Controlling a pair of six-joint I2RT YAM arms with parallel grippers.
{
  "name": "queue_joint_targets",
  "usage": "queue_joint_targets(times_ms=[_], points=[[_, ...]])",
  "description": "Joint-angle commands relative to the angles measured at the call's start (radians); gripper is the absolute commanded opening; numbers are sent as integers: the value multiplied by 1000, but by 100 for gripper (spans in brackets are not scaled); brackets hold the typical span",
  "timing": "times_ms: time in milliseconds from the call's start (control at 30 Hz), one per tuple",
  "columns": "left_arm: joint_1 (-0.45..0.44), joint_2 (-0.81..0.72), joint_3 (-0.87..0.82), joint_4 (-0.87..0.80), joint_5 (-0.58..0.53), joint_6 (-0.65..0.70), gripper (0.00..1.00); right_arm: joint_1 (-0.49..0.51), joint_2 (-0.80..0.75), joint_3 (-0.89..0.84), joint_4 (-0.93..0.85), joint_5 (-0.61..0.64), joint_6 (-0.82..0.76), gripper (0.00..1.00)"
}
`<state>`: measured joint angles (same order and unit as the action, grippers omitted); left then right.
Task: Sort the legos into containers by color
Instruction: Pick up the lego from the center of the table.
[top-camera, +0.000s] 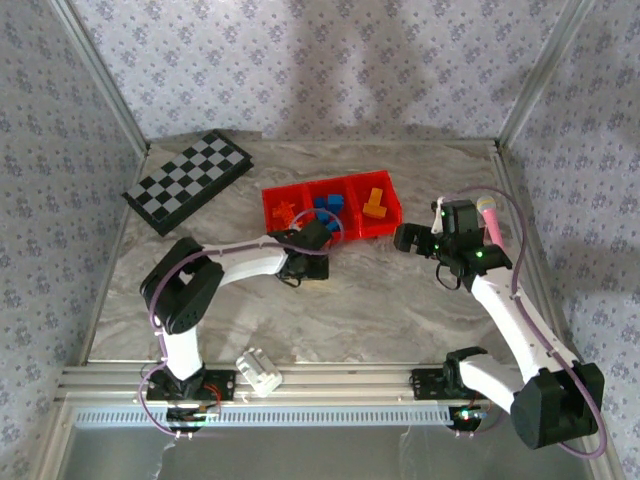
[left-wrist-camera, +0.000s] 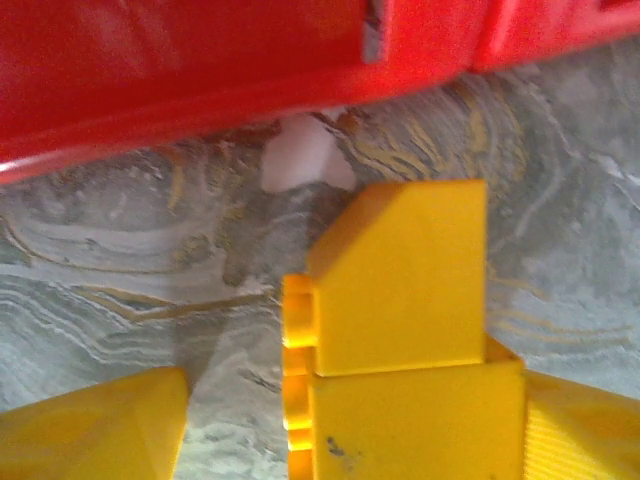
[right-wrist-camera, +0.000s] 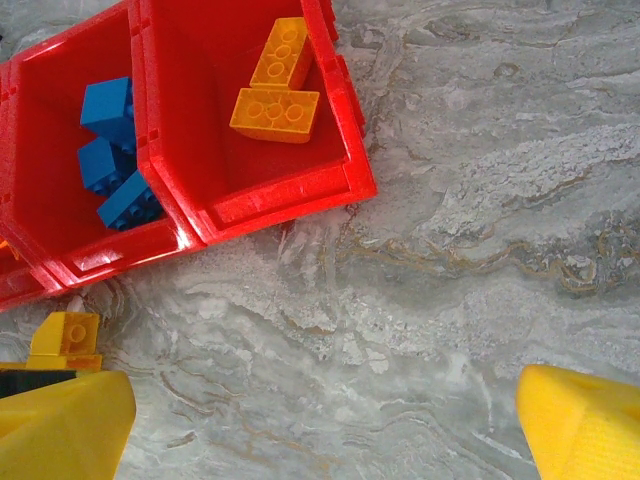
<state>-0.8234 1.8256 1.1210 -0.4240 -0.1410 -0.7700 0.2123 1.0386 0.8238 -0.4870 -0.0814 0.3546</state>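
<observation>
We have the yellow brick (left-wrist-camera: 400, 300) on the tabletop (left-wrist-camera: 100, 280), just beside the near wall of the red tray (left-wrist-camera: 200, 90), between the spread, unpinching jaws of our left claw (left-wrist-camera: 350, 400); right claw (right-wrist-camera: 320, 430) gapes wide. We judge the brick light, rigid and slick: pinch the flat sides.

Pale floral-patterned walls (top-camera: 330, 60) enclose a grey marbled tabletop (top-camera: 380, 310) on three sides, with silver metal posts (top-camera: 100, 75) at the back corners and soft shadows.

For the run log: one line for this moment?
left gripper open around yellow lego | right gripper open above table | yellow lego on table beside red tray
</observation>
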Motion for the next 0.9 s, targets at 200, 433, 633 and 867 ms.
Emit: queue_joint_targets(times_ms=[200,433,633,867], points=[[14,-4,-7,29,56,19,56,15,-3,-16,-6,16,15,100],[-13,-70,-20,4,33,-3,42,20,-5,-26,5,24,20,100],[-76,-171,30,-74,-53,3,40,21,-6,-20,5,28,21,100],[-86,-206,142,-50,-107,72,40,25,-13,-10,-13,34,26,99]])
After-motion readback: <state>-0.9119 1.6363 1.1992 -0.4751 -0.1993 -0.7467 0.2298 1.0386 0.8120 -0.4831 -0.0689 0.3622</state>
